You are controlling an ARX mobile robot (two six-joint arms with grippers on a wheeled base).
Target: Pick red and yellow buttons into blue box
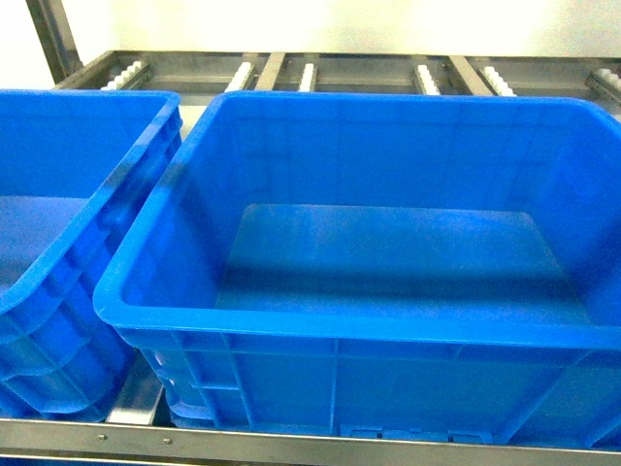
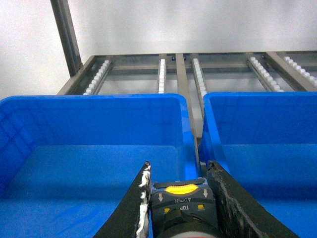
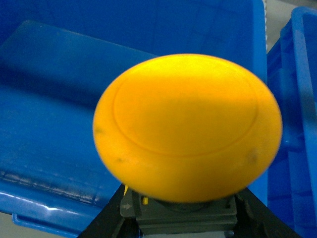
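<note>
Yellow button (image 3: pixel 187 126) sat clamped in our right gripper (image 3: pixel 185 213) above a blue box (image 3: pixel 59 129); our left gripper (image 2: pixel 179 208) held another dark-based button (image 2: pixel 181 198) over the box rim (image 2: pixel 190 144).

A second blue crate (image 1: pixel 68 243) stands at the left edge of a metal roller rack (image 1: pixel 281 70), close beside its neighbour, apart by a narrow gap. Rows of white rollers (image 2: pixel 162 74) run between grey steel rails (image 2: pixel 182 82) toward the far edge. Behind rises a plain white wall (image 2: pixel 198 25), and a grey upright post (image 2: pixel 64 34) stands at the far left corner.
</note>
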